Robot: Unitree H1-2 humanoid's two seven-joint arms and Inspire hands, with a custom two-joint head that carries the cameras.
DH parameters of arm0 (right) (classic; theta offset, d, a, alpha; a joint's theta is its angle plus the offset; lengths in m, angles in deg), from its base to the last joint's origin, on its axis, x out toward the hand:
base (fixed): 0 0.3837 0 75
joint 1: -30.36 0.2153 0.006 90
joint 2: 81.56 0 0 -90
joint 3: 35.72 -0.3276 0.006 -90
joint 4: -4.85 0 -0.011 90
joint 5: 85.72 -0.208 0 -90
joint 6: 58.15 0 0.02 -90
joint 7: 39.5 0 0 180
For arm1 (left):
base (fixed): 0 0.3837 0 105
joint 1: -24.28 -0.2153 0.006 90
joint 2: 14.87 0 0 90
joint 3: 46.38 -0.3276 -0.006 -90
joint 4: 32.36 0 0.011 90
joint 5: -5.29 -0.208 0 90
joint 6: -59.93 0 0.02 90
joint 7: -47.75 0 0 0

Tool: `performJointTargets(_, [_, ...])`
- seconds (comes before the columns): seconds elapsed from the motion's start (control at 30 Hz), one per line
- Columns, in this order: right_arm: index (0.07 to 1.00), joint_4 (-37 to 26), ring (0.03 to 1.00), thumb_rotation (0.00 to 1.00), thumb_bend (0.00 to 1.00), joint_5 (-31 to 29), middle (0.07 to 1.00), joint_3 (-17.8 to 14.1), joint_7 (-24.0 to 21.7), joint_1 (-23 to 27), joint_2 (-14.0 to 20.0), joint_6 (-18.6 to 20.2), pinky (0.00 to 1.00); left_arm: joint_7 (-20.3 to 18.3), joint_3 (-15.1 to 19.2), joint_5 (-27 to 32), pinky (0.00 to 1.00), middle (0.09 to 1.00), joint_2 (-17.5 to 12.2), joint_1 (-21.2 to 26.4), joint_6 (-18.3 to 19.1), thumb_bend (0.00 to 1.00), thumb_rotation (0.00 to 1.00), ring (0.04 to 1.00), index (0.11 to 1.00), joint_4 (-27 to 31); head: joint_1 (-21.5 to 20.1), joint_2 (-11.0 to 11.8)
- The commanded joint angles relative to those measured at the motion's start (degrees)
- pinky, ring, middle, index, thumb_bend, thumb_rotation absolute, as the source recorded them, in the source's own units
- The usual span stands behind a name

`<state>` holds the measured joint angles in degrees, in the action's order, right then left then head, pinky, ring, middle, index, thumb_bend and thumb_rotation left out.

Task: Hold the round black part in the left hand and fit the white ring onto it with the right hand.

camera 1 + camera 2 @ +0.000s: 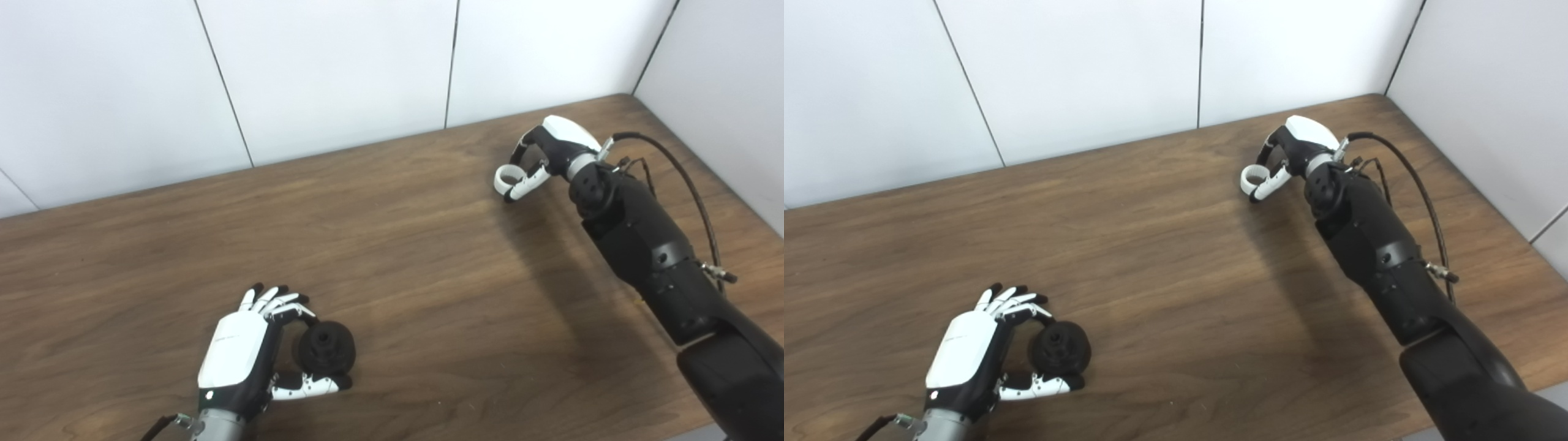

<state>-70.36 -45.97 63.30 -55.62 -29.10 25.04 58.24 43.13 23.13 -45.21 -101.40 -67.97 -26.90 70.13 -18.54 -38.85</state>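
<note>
A round black part (326, 348) sits low at the near left of a brown wooden surface (404, 257), cupped by the left hand (245, 355). The fingers (278, 304) of that hand curl over its far side and the thumb reaches under its near edge, so the hand is closed around the part, though it is hard to tell whether the part is lifted or resting on the wood. Its face, with a small central hub, looks turned up and toward the right. Well apart from it, at the far right of the surface near the white wall panels (331, 73), a white ring (507, 177) is pinched by the right hand (542, 156), with the thumb along its near side and the other fingers bent over it from behind. The ring looks to be well above the wood. The likely trouble lies in the long carry across the surface: the pinch covers only a small part of the ring, so it could slip or twist on the way. If the ring arrives tilted against the hub, it may jam or skid off. A loose hold on the black part could let it roll away under that push.
</note>
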Motion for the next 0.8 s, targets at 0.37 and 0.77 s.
performJointTargets(0.37, [0.488,-21.81,0.972,0.14,0.52,5.24,0.866,3.40,-14.05,0.93,3.14,0.50,1.00,-1.79,-0.45,-1.98,1.00,0.796,-0.45,-0.95,1.88,0.52,0.05,0.896,0.483,0.14,1.76,-0.50])
performJointTargets(0.77, [0.486,-37.54,0.979,0.13,0.52,10.22,0.853,6.47,-26.88,0.51,-2.06,0.37,1.00,-3.25,-1.76,-3.73,1.00,0.798,1.18,-0.83,4.33,0.53,0.06,0.901,0.483,1.24,5.01,-1.22])
